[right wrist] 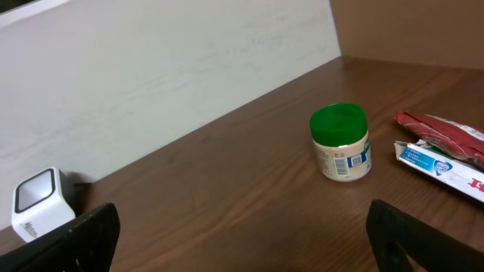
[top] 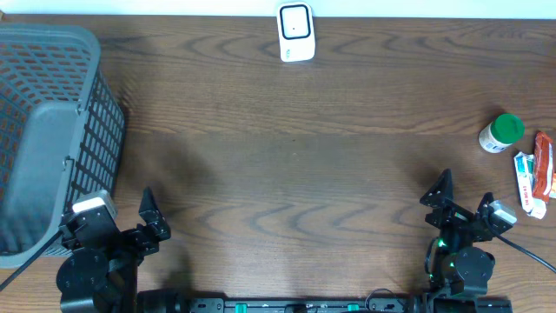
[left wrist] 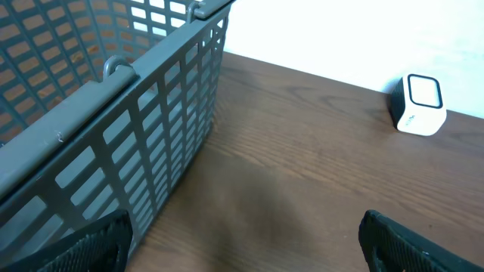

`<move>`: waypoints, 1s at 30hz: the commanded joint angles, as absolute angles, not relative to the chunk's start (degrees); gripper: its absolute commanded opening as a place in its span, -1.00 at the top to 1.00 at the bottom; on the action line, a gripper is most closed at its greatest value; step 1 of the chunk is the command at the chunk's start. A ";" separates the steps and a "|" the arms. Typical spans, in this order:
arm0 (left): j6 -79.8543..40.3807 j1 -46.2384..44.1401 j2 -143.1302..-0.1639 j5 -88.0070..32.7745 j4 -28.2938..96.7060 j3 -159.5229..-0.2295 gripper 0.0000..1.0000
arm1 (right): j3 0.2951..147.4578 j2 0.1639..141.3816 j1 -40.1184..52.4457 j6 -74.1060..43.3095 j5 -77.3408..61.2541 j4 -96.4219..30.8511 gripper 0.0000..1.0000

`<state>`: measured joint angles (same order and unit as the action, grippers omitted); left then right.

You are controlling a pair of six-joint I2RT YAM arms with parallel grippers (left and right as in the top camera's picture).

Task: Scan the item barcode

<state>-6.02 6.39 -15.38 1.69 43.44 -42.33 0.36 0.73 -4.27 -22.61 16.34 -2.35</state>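
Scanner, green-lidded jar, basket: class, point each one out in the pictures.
scanner (top: 295,33), overhead view, middle of its white face.
green-lidded jar (right wrist: 338,122), right wrist view, its green lid.
basket (left wrist: 155,147), left wrist view, its slatted side wall.

Overhead looks straight down; both wrist views (low, forward-facing) share the scanner (left wrist: 420,106).

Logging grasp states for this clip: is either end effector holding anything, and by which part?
Nothing held; left end effector and right end effector are open, empty.
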 commanded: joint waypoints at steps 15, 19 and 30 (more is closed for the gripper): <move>-6.55 2.79 -15.33 1.96 41.82 -39.27 -0.91 | 0.32 0.32 -4.84 -22.87 16.43 -2.63 -0.99; -8.62 1.93 -13.61 1.91 29.50 -29.98 -0.91 | 0.32 0.32 -4.84 -22.87 16.43 -2.63 -0.99; -13.80 1.96 -4.01 2.20 5.87 -10.44 -0.92 | 0.32 0.32 -4.84 -22.87 16.43 -2.63 -0.98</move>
<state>-12.36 2.13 -6.11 1.67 6.81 -12.38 0.36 0.71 -4.27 -22.59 16.34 -2.35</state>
